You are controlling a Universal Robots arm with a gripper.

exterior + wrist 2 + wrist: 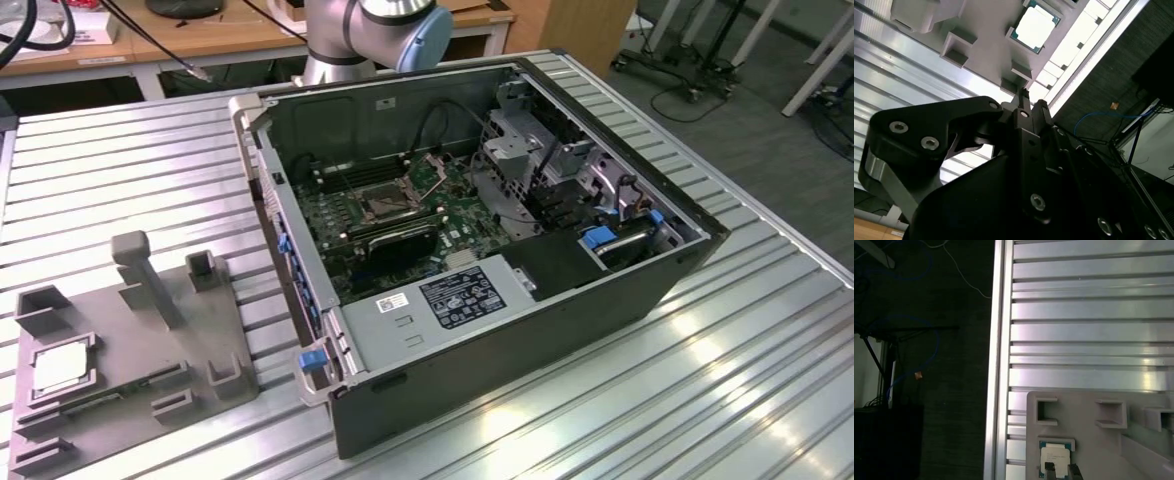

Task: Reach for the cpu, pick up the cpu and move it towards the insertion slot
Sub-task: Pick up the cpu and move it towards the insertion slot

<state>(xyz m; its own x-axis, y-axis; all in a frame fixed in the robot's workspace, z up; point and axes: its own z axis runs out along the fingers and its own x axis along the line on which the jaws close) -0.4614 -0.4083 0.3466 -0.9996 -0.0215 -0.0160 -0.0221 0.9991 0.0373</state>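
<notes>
The cpu (60,370) is a pale silver square chip lying in a recess of the grey tray (134,345) at the exterior view's left. The insertion slot (387,205) is a black socket with a metal frame on the motherboard inside the open computer case. In the first wrist view my gripper (1061,471) hovers over the cpu (1055,456), its two dark fingertips (1050,470) a little apart with nothing between them. In the second wrist view the black gripper (1032,100) points at the tray (989,30), short of the cpu (1035,27).
The open computer case (534,300) stands on a ribbed metal table (747,370), with a drive cage (534,160) and power supply (454,295) around the motherboard. The tray carries upright posts (140,270). The table edge (999,360) drops to a dark floor beside the tray.
</notes>
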